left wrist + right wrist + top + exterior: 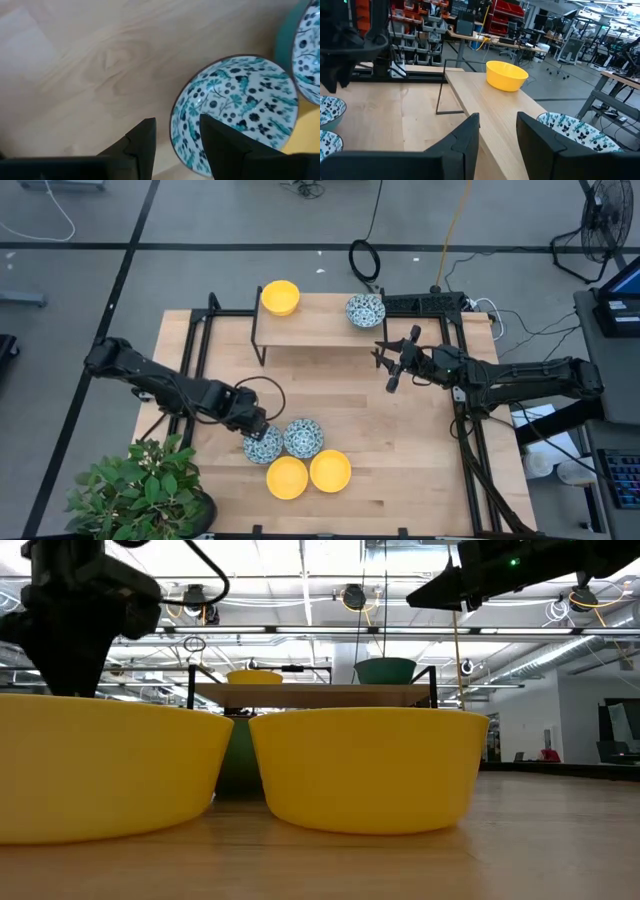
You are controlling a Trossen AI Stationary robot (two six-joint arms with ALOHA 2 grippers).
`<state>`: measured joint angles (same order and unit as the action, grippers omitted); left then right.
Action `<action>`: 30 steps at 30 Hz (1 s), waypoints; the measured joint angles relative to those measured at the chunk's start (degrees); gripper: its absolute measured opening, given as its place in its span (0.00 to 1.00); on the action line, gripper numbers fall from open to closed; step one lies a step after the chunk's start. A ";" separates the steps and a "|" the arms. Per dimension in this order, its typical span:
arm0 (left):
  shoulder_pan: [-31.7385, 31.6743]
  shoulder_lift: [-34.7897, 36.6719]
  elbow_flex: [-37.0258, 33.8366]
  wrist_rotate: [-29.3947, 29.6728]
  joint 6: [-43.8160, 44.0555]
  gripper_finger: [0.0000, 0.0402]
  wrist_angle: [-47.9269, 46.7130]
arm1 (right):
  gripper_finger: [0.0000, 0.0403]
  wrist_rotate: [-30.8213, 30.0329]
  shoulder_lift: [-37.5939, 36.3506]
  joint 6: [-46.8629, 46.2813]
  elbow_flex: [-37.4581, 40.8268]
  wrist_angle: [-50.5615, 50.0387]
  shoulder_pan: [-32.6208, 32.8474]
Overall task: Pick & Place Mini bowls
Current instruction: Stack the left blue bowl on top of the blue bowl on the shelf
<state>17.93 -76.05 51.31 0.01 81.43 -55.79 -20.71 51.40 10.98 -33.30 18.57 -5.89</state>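
Two yellow mini bowls [287, 477] [330, 470] and two patterned mini bowls [263, 446] [303, 437] stand on their bases in a cluster near the table's near edge. A third yellow bowl [280, 297] and a third patterned bowl [366, 310] stand on a wooden riser [320, 328] at the far side. My left gripper [258, 427] is open at the left patterned bowl [235, 110]. One finger [145, 142] is above the outside of the bowl's rim [175, 125] and the other [220, 142] above its inside. My right gripper [387, 367] is open and empty, in the air near the riser's right end.
A potted plant [140, 485] stands at the near left corner. Black frame rails [195, 350] run along the table's left and right sides. The right wrist view shows the riser's top [485, 107] running ahead of the right fingers. Bare wood lies in the table's middle [340, 390].
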 joint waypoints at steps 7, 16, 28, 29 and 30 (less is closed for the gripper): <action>1.89 -0.02 -4.04 -0.11 1.33 0.38 6.60 | 0.29 0.02 0.00 0.63 0.00 0.02 0.00; 4.17 -0.09 -4.22 0.02 7.56 0.38 6.44 | 0.29 0.02 0.00 0.63 0.00 0.04 0.00; 6.51 -5.81 -4.24 0.04 13.08 0.38 6.37 | 0.29 0.02 -0.02 0.63 0.00 0.00 0.00; 6.50 -6.14 -4.24 0.04 14.09 0.38 6.36 | 0.29 0.02 -0.02 0.63 0.00 0.00 0.00; 6.49 -6.33 -4.24 0.05 15.00 0.38 6.34 | 0.29 0.04 -0.02 0.63 0.00 0.02 0.00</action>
<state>24.42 -82.38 47.07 0.06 96.43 -49.46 -20.67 51.37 11.62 -33.30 18.59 -5.89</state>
